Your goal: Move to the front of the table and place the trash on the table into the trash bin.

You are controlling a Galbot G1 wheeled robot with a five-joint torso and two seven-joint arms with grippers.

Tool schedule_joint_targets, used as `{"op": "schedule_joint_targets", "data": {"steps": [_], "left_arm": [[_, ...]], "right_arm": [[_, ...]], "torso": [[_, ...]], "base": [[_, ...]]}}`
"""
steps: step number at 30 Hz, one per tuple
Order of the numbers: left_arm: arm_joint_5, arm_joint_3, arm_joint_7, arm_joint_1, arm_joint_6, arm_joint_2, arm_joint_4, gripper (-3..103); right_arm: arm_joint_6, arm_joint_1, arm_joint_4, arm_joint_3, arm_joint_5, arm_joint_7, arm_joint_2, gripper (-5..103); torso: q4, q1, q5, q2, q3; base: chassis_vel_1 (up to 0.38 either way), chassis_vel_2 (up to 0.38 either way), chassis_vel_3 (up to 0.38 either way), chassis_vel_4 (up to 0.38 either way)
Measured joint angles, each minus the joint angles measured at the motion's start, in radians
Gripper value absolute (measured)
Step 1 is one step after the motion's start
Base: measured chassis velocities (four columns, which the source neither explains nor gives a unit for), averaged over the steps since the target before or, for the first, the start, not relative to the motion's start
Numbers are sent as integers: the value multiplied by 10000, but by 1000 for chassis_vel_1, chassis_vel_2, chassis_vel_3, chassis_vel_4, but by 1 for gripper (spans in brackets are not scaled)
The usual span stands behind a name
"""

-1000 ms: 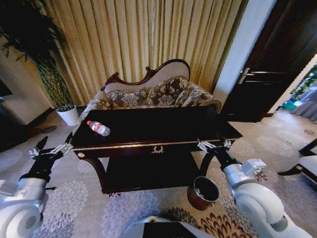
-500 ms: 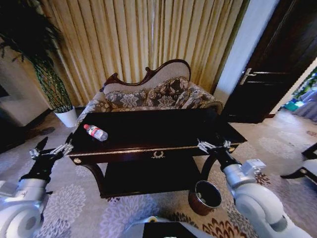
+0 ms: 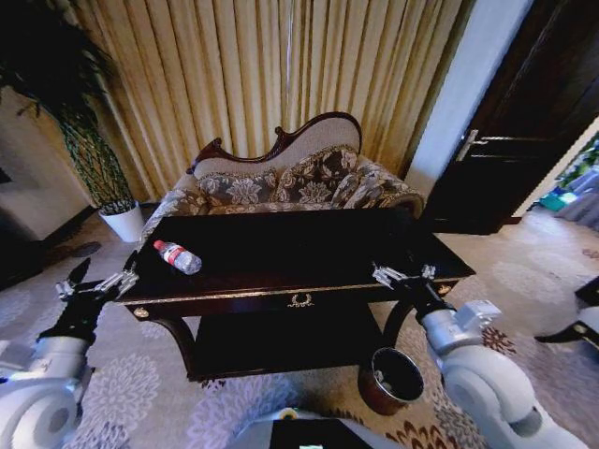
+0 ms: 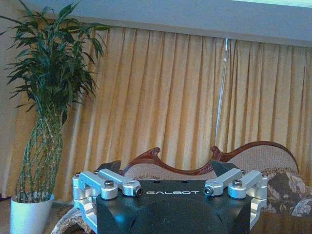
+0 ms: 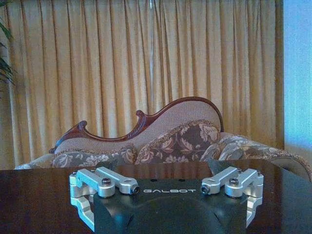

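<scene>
Fingers (image 3: 117, 279) of the left gripper (image 3: 94, 283) stand spread apart with nothing between them, and the fingers (image 3: 386, 275) of the right gripper (image 3: 404, 275) are spread the same way, also empty. In the head view the left gripper hangs at about 8 o'clock, just off the bench's (image 3: 281, 248) left front corner; the right gripper sits at about 4 o'clock, over the bench's right front edge. Both forearms reach forward from the lower corners, wrists level.

On the dark, glossy bench top lies a small clear plastic water bottle (image 3: 176, 256) with a red cap and label, on its side near the left end, cap pointing toward 10 o'clock. It is near the left gripper but not touching it. A gold trim line runs along the front rail, with a gold wreath emblem (image 3: 299, 300) at its middle and a lower shelf beneath.

The trash bin (image 3: 391, 378), round and reddish-brown with a dark inside, stands on the patterned carpet (image 3: 150, 393) at about 5 o'clock, by the bench's right front leg and below the right arm. Behind the bench, at 12 o'clock, a floral sofa (image 3: 299, 182) sits close against its far edge before gold curtains (image 3: 262, 75). A white plant pot (image 3: 124, 220) stands at 10 o'clock. Open carpet lies left and right of the bench.
</scene>
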Motion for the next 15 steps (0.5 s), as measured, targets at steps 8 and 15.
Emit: {"op": "schedule_joint_targets", "data": {"steps": [8,15], "left_arm": [[4,-20,10,13,-12,5,19,100],[4,-21,12,34,-17,-32,20,100]], "right_arm": [[0,7,-15,-26,-12,1,15,100],[18,-10,-16,-38,-61,2,28,100]], "torso": [[0,0,0,0,-1],[0,0,0,0,-1]], "base": [[-49,38,51,-50],[-45,34,39,-33]]}}
